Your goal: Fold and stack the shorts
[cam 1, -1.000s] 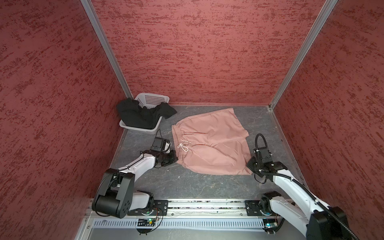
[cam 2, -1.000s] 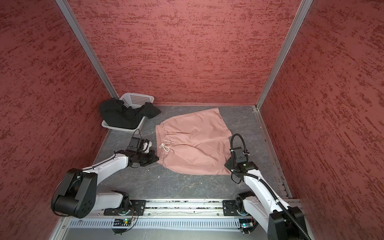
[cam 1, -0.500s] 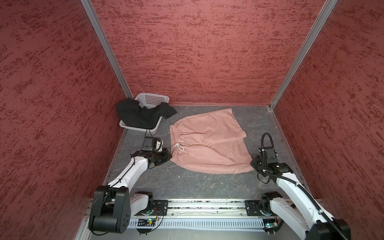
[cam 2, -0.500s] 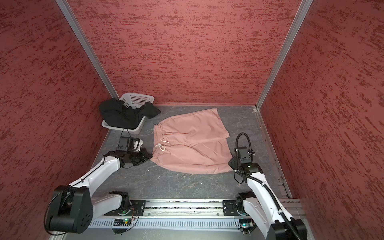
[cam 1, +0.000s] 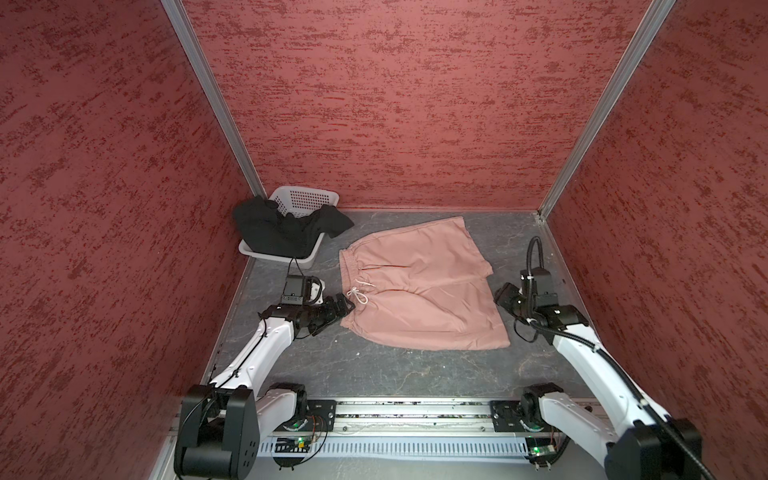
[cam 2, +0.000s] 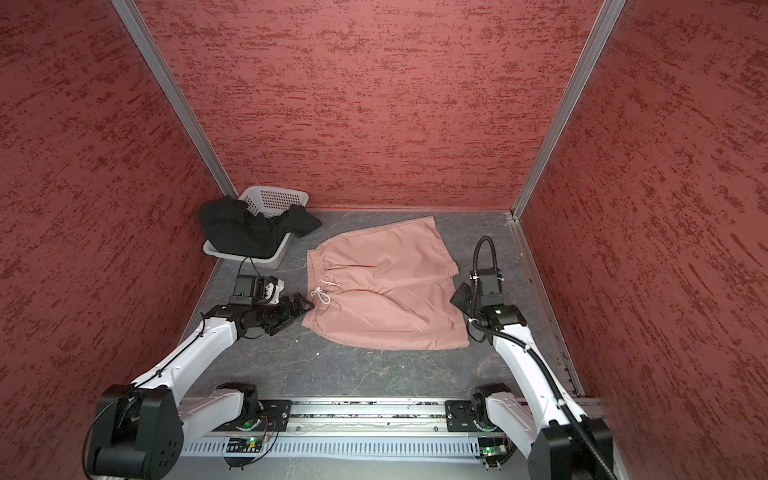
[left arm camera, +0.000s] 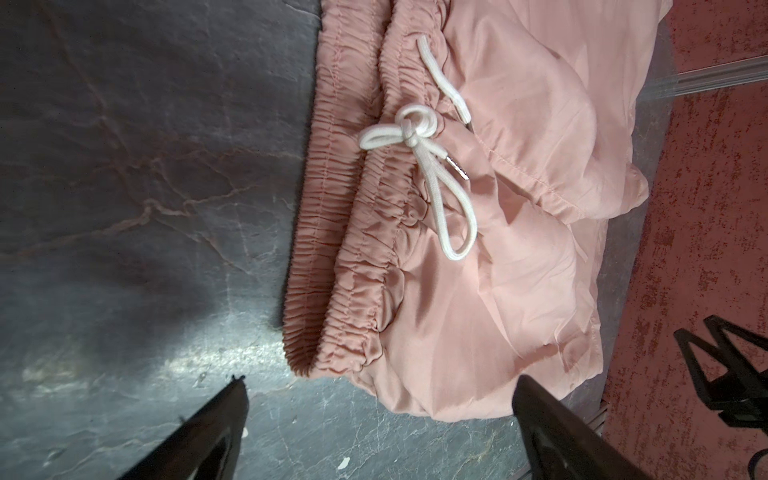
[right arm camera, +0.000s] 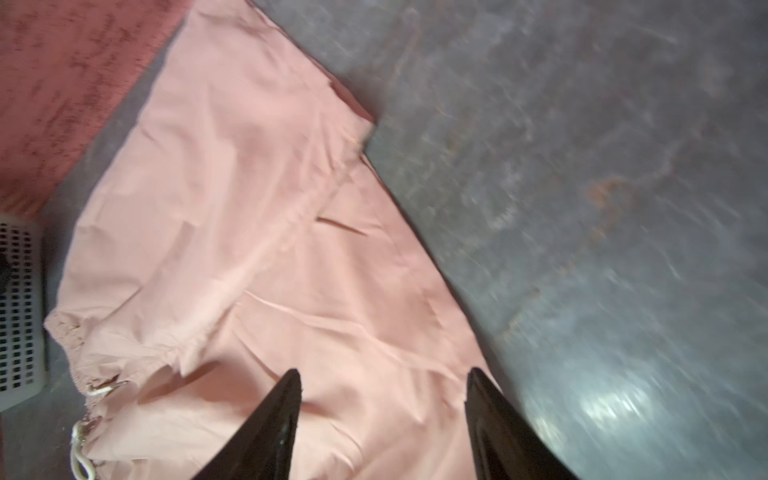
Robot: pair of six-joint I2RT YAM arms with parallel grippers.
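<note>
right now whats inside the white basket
The black shorts lie bunched inside the white basket, spilling over its rim on both sides. Part of the perforated back wall shows bare. Whatever may lie beneath the black fabric is covered, so I cannot tell.

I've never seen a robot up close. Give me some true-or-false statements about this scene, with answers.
1. The pink shorts lie spread on the table. True.
2. The black shorts are stacked on the pink pair. False: they drape over the white basket.
3. The left end effector is open, holding nothing. True.
4. The right end effector clamps a pink hem. False: it is open, gripping nothing.
5. The white drawstring is knotted. True.
</note>
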